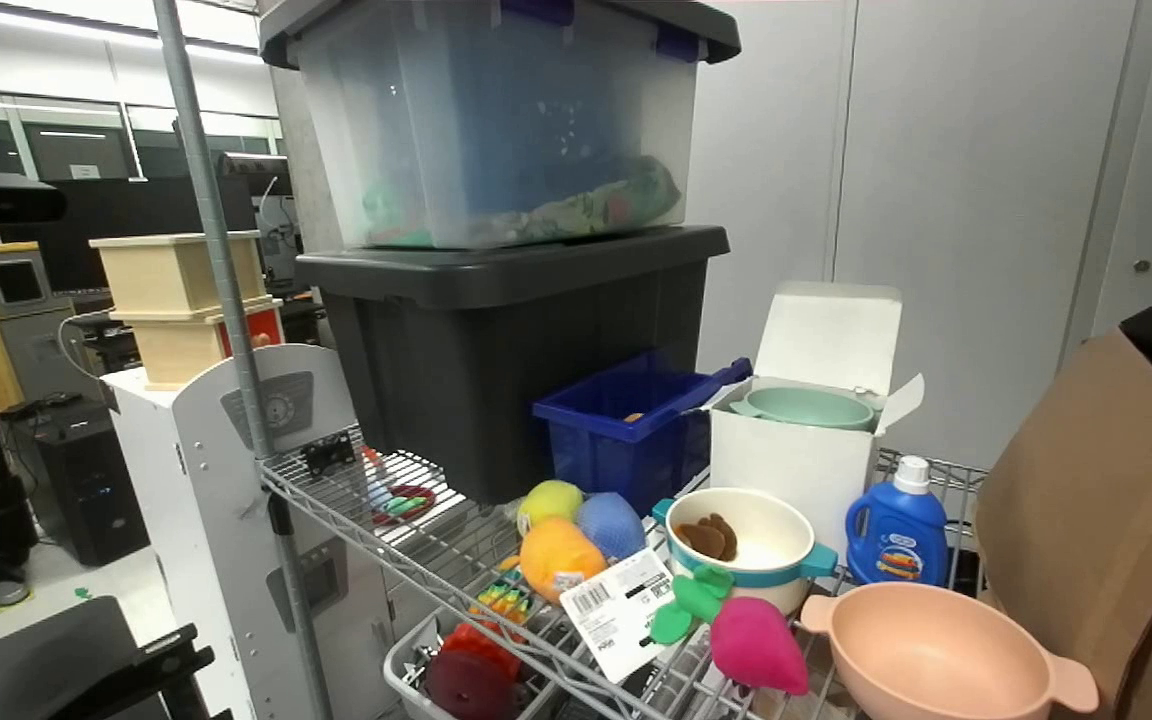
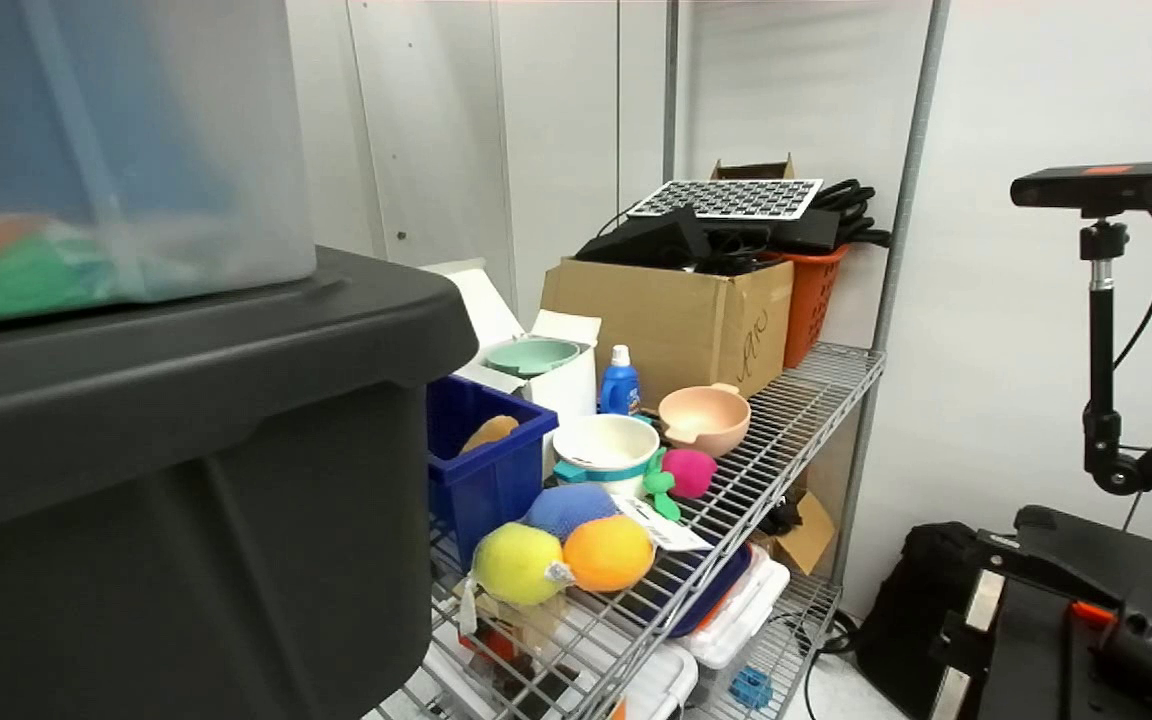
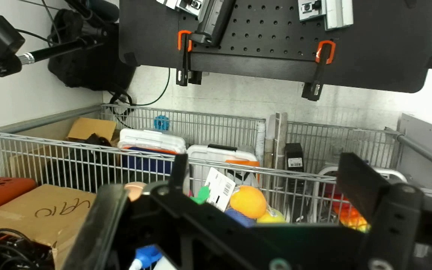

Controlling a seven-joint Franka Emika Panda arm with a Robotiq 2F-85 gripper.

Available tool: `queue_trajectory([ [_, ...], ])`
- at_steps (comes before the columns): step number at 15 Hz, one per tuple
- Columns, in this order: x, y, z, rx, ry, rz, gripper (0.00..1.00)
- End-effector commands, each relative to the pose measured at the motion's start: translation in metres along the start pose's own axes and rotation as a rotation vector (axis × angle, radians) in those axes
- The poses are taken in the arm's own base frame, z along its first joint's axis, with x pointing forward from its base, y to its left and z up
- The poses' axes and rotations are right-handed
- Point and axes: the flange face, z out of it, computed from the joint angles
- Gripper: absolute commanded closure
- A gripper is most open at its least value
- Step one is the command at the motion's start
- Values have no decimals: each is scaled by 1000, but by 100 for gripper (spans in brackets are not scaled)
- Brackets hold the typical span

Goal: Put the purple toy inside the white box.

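The purple toy (image 1: 758,645) is magenta and beet-shaped with green leaves. It lies on the wire shelf beside the white-and-teal pot, and also shows in an exterior view (image 2: 688,472). In the wrist view it is almost wholly hidden behind the left finger, with green leaves showing. The white box (image 1: 786,480) stands behind the pot with its lid up and a mint-green bowl inside; it also shows in an exterior view (image 2: 576,385). I cannot make it out surely in the wrist view. My gripper (image 3: 266,161) is open and empty, apart from the toys, and outside both exterior views.
A white-and-teal pot (image 1: 736,530), a peach bowl (image 1: 936,640) and a blue bottle (image 1: 898,525) surround the toy and box. A blue crate (image 1: 626,420), a black tote (image 1: 506,340) and an orange ball (image 1: 558,555) are nearby. A cardboard box (image 2: 656,310) stands behind.
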Motion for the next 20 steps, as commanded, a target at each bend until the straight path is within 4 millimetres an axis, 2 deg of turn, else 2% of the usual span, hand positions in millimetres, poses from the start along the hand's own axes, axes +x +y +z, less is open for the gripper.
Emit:
queue_trajectory([
  [1,33,47,18,27,-33,38,0],
  [4,58,77,43,66,-58,47,0],
  [6,79,85,66,112,-93,27,0],
  [14,142,77,174,138,-199,-30,0],
  [18,170,82,220,113,-189,-12,0],
  [20,181,90,241,106,-172,-4,0],
])
